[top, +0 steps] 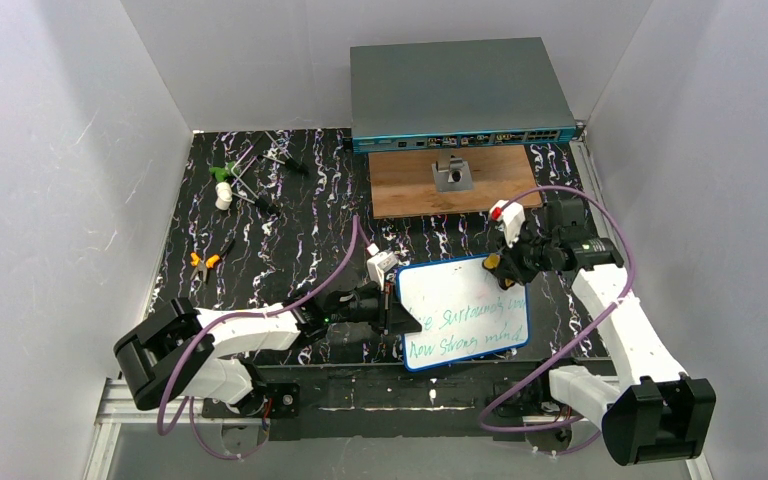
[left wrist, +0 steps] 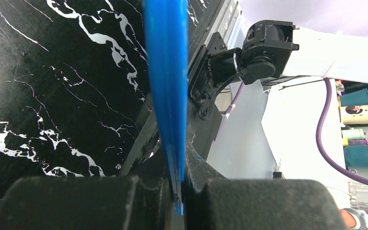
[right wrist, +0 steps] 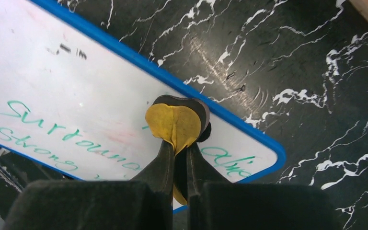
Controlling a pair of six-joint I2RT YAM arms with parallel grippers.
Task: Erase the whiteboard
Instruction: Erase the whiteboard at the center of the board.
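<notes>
whiteboard (top: 465,312) sitting just arm-side of wooden board (top: 450,180), green writing reading "Surroun…", "Strong" | left gripper (left wrist: 179,191) pinching its blue rim | right gripper (right wrist: 177,158) pinching yellow pad (right wrist: 175,122), pressing it on whiteboard

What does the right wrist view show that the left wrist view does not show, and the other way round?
Only the right wrist view: the white face of the whiteboard with green handwriting, and the right claw shut on a yellow pad held over the board near its rim.
Only the left wrist view: the board seen edge-on, clamped in the shut left claw, plus a purple cable and part of an arm.
Both: the board's blue rim and the black marbled table.
</notes>
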